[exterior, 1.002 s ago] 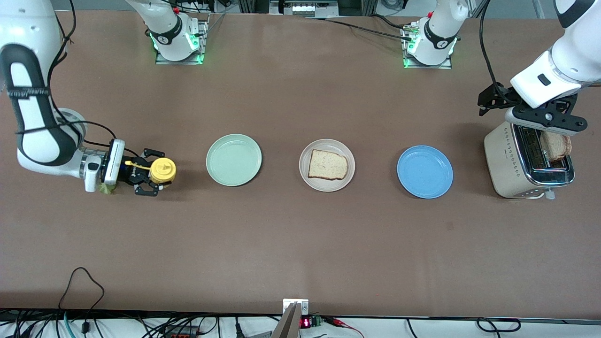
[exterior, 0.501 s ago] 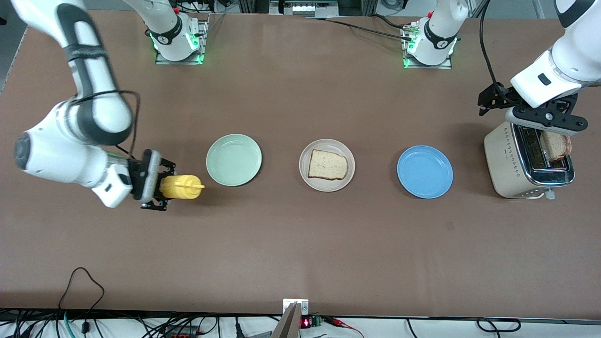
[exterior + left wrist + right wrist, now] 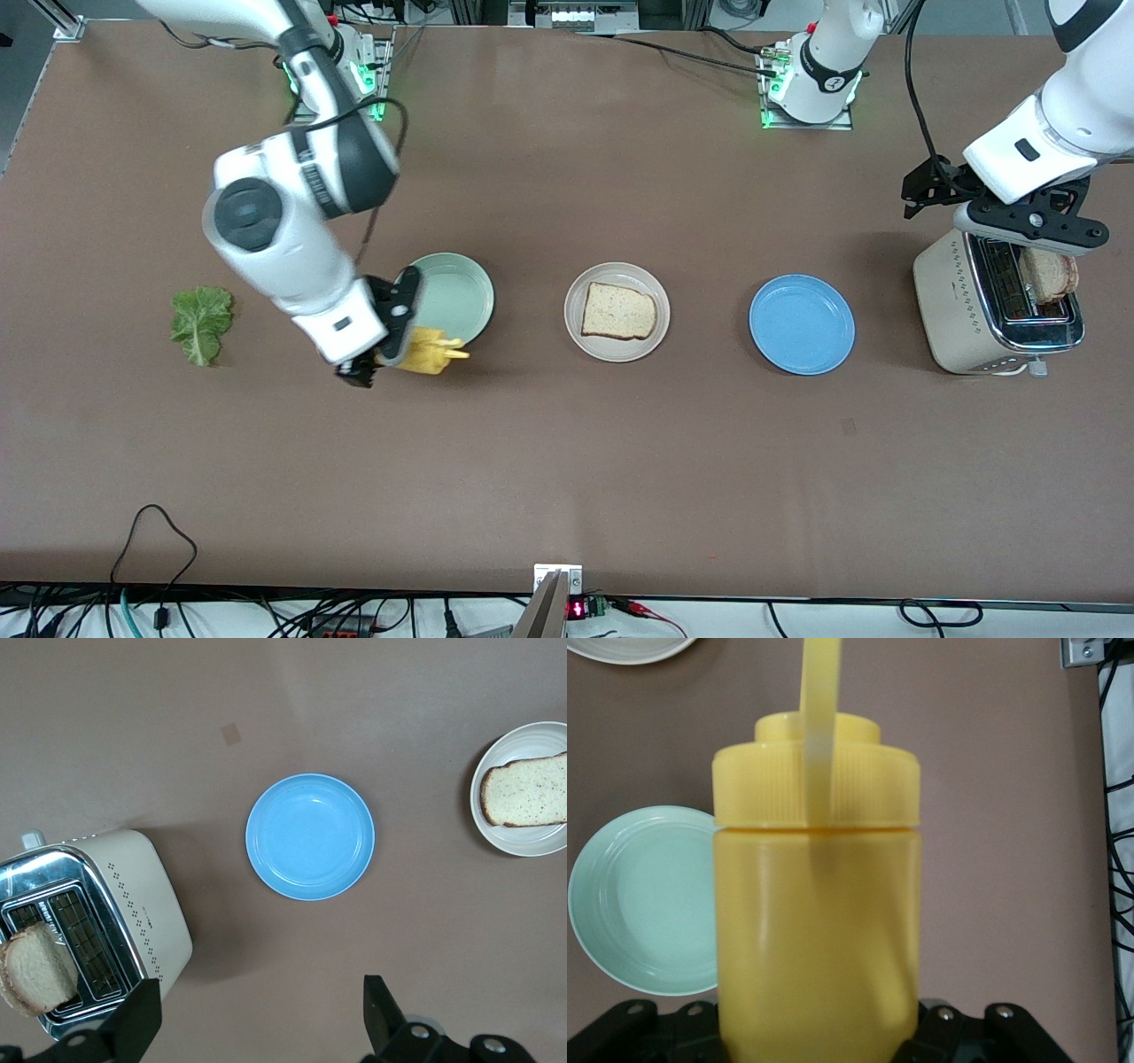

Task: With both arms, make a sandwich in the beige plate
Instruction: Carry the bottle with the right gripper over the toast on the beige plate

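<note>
- Right gripper clamped on yellow plastic squeeze bottle, tilted, over rim of mint-green round plate at its 6 o'clock.
- Left gripper w/ fingers wide apart, nothing held, over cream-and-chrome toaster; bread slice in slot.
- Round pale beige plate mid-table w/ one light-brown bread slice on it.
- Ruffled green lettuce leaf on table toward right arm's end.

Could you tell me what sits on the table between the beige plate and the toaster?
The blue plate, with nothing on it, lies between the beige plate and the toaster; both the front and left wrist views show it.
</note>
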Available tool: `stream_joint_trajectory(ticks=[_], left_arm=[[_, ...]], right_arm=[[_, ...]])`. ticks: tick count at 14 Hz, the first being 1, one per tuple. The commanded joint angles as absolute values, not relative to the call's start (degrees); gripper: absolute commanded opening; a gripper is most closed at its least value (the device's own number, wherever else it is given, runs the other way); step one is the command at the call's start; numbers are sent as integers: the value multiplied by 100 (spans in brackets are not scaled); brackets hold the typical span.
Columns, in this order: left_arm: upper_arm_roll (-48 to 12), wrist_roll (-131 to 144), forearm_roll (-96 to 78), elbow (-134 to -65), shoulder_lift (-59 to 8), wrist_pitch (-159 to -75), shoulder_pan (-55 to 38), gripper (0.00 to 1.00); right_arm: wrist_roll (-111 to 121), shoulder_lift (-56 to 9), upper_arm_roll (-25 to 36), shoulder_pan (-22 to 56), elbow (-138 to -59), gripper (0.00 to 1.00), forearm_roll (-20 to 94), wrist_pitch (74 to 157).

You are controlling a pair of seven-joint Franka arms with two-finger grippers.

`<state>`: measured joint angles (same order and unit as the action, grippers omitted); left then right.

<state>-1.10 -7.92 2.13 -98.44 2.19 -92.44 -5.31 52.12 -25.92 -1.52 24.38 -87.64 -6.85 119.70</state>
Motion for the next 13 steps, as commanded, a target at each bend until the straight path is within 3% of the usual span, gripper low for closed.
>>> stream_joint_trajectory(ticks=[1,7,13], left_arm=[[-79,-721,202,-9791,264,-9123,-589,100],[-70,-729,211,-9791,255,-9114,-580,100],[-70,-729,202,-9791,255,-9114,-571,100]], right_arm=[[4336,-2864,-62,3057,-8535,17,-1491,11909],[2691,-3847,-53,4401,-7921,17,-3372,11418],[1610,-4965,9,5273,-6979,17,-4157,10512]])
